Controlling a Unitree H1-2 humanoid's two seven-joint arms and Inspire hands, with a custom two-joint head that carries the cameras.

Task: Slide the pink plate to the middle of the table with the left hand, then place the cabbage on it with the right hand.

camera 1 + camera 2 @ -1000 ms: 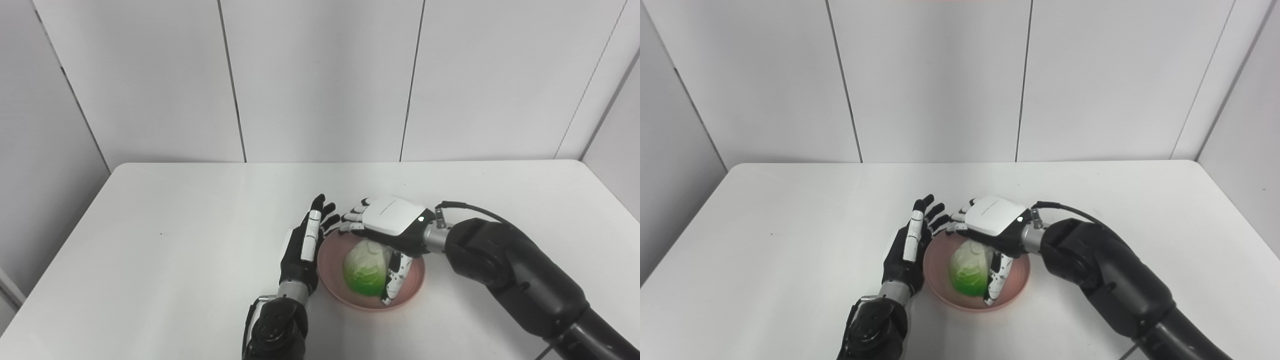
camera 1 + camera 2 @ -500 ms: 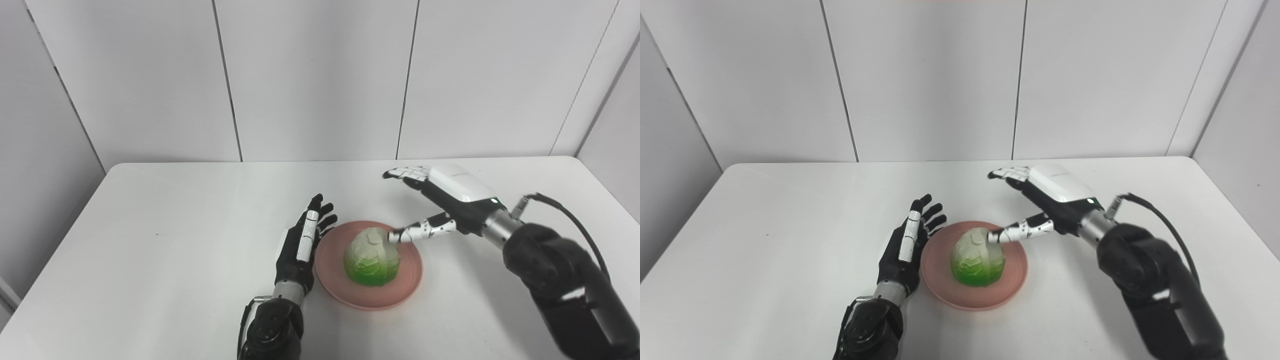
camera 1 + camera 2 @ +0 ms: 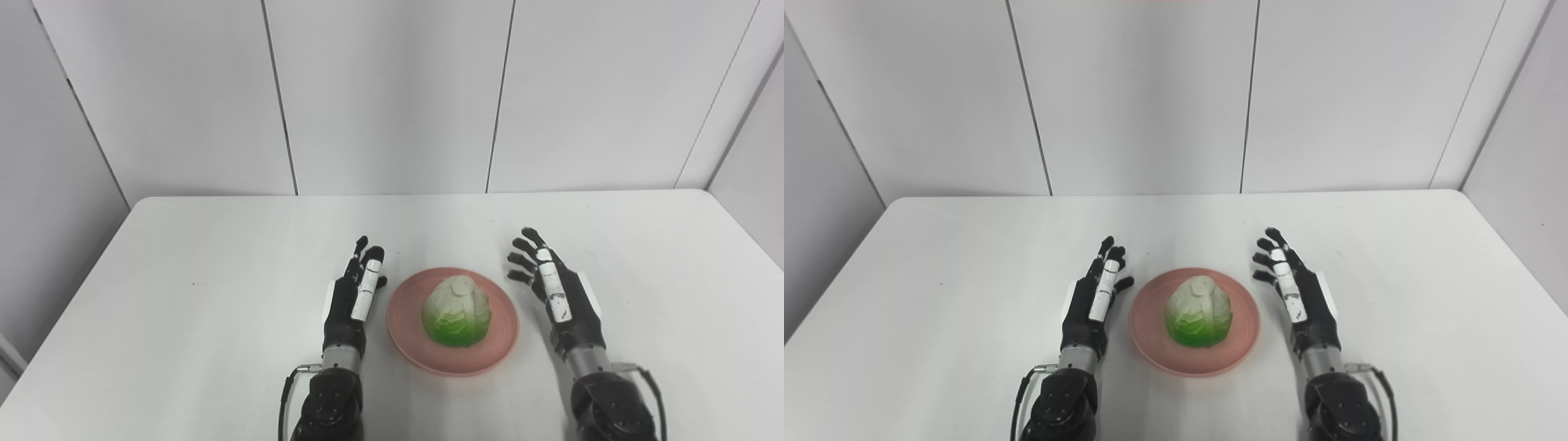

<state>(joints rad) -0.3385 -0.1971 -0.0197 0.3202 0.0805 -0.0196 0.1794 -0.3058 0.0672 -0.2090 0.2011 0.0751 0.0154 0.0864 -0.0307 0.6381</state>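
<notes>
The pink plate (image 3: 452, 320) sits mid-width on the white table (image 3: 184, 257), a little nearer the front edge than the back, and the cabbage (image 3: 457, 310) rests on it, just about centred. Both steps of the task look done from here. The left hand (image 3: 350, 300) stands edge-on just beside the plate's left rim, fingers spread and pointing toward the back edge, holding nothing. The right hand (image 3: 560, 294) mirrors it on the other side, a little clear of the right rim, fingers splayed, empty too. Neither hand touches plate or cabbage.

The cabbage looks like a cut half: pale whitish top, bright green base, flat side apparently down. Its long axis, slight as it is, runs roughly upright, the pale crown pointing up and a touch toward the back edge. It seems to sit stable, no lean toward the rim.

What's next, by the look of it: little more than drawing both arms back toward the front edge without brushing the plate.
</notes>
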